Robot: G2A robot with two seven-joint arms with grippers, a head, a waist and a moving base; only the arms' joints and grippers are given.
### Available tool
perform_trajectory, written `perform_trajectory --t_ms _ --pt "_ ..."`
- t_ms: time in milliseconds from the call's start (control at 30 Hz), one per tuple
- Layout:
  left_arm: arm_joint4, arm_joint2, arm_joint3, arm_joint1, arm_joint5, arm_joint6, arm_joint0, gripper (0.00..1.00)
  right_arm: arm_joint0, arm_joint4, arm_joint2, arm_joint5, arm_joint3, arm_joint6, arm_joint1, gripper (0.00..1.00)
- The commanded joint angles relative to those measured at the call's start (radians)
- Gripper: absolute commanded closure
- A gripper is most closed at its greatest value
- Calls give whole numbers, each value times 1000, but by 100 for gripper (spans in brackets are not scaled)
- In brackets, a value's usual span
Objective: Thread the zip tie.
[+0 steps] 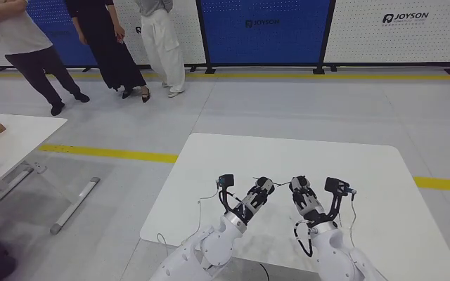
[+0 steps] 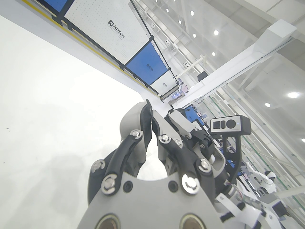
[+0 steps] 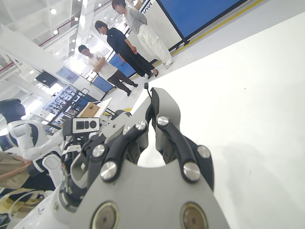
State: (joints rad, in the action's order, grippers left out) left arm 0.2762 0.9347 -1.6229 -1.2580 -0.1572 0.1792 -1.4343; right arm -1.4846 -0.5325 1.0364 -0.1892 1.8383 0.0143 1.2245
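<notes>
fingers point(image 3: 166, 106) of the right gripper point(image 3: 152, 98) pinch the zip tie point(image 3: 147, 91) just behind its head, which pokes past their tips; the left gripper point(image 2: 151, 114) is clamped on the other end, and it spans the gap between them above the table point(image 1: 211, 168).

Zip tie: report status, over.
Right hand shut on thin black plastic zip tie near its head; left hand shut on the other end. Strap spans between hands above white table, head unthreaded. Nothing in the way.
</notes>
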Motion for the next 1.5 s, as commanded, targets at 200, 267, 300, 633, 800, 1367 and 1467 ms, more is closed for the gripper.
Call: perform_trajectory --t_ms 200,267,300,633,800,1367,1467 --pt "0 0 0 0 0 0 0 100 -32 2 42 12 22 -25 2 100" --pt "0 0 0 0 0 0 0 100 -40 -5 49 14 25 -22 2 100" --pt "0 0 0 0 0 0 0 100 -42 -8 51 15 26 -20 2 100" --pt "0 0 0 0 0 0 0 100 -39 -27 44 21 26 0 10 100" --pt "0 0 0 0 0 0 0 100 -35 -33 45 17 19 8 14 100" --pt "0 0 0 0 0 0 0 100 -27 -51 44 8 10 29 29 100" --pt "0 0 0 0 0 0 0 100 -27 -50 45 6 9 33 31 100"
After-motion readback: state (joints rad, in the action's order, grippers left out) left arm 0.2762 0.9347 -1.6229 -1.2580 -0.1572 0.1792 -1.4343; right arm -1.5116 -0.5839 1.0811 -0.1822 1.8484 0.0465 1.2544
